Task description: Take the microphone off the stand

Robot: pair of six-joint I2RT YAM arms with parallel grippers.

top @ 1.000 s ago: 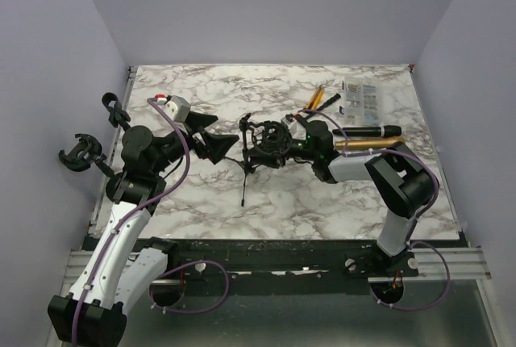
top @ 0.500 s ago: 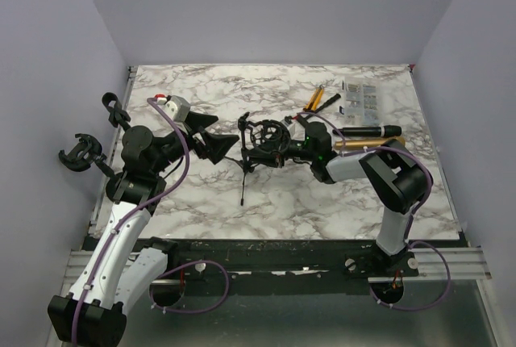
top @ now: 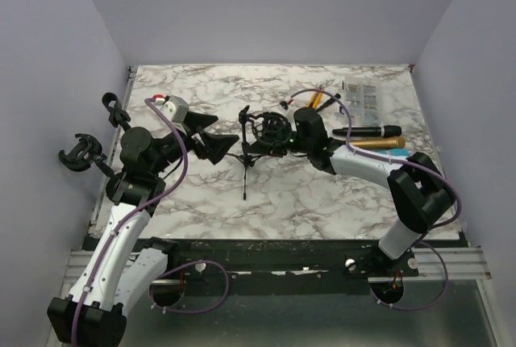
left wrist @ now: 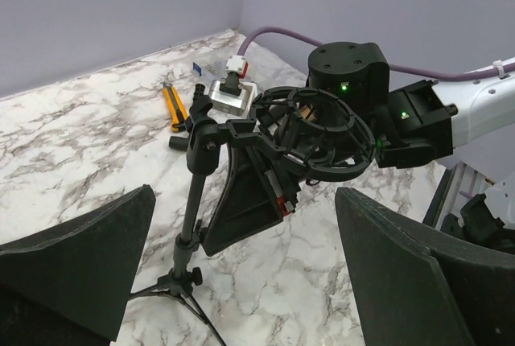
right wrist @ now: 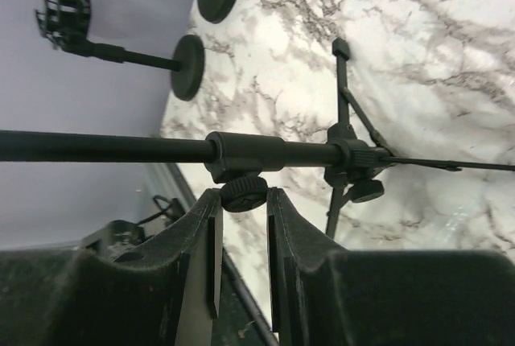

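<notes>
The black tripod stand rises mid-table with a ring shock mount at its top. In the left wrist view a brownish microphone body shows inside the mount, mostly hidden by the rings. My right gripper reaches in from the right. In the right wrist view it is shut on the knurled knob on the stand's pole, with both pads touching it. My left gripper hangs just left of the stand, wide open and holding nothing.
A black microphone and a gold one lie on the marble at right. Yellow-handled tools and a clear packet sit behind them. Two other mounts stand beyond the table's left edge.
My right gripper has narrowed onto the pole's knob, its wrist has swung up and back, and the mount has shifted slightly backward. The left arm has not moved.
</notes>
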